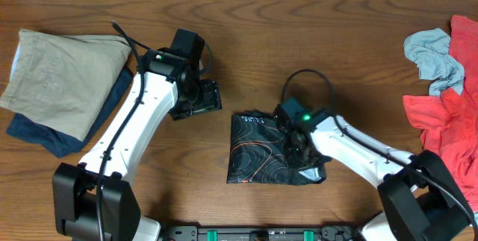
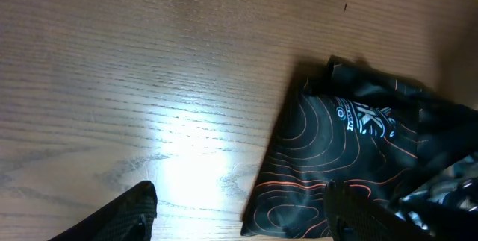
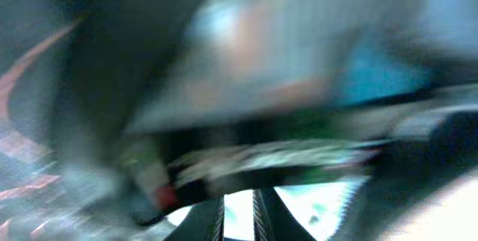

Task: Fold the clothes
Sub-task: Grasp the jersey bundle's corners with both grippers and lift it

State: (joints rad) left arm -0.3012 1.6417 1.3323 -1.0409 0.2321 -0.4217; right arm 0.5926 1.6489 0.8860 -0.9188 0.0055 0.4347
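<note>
A folded beige cloth garment [image 1: 60, 77] lay on a plain navy garment [image 1: 41, 133] at the left of the brown wooden desk [image 1: 336, 32]. The left hand [image 1: 209, 99] hovered with its fingers spread wide and empty, beside the black short-sleeved jersey with thin orange contour lines [image 1: 258, 159], which was folded square at mid-desk. The right hand [image 1: 297, 150] sat on the jersey's right side, its fingers nearly closed. Grey-blue cloth [image 1: 433, 54] and red garments [image 1: 448, 121] lay crumpled at the far right.

The left arm [image 1: 123, 129] reaches forward, its left gripper [image 1: 196, 101] pointing down, jaws wide apart and holding nothing. The right arm [image 1: 358, 151] stretches leftward with the right gripper [image 1: 293, 145] lowered, its jaws nearly closed
</note>
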